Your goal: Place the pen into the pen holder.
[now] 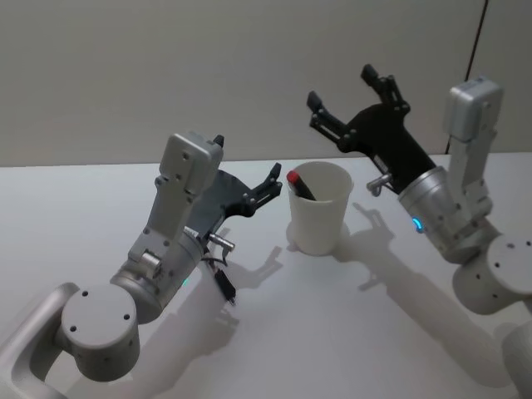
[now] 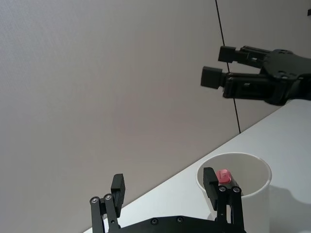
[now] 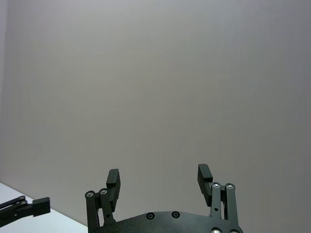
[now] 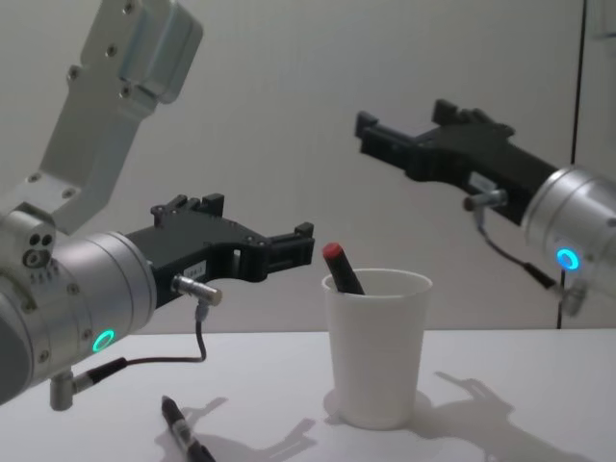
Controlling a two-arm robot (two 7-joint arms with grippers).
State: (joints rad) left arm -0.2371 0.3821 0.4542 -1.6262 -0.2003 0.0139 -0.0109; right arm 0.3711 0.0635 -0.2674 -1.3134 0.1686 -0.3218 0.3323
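Inside pen holder (image 1: 317,220) – red-capped pen (image 1: 298,183), leaning on rim. Left gripper (image 1: 246,158) just beside holder, jaws wide apart, empty. Right gripper (image 1: 341,87) raised on other side – spread wide too, holding nothing.

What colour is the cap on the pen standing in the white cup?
Red. The cap shows best in the chest view, above the rim of the cup.

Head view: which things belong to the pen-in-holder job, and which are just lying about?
Job:
- plain white paper cup pen holder
- red-capped dark pen standing inside it
- left gripper and right gripper, fingers open, raised beside it

Lying about:
- slim black pen flat on the white table near the left arm, possibly spare
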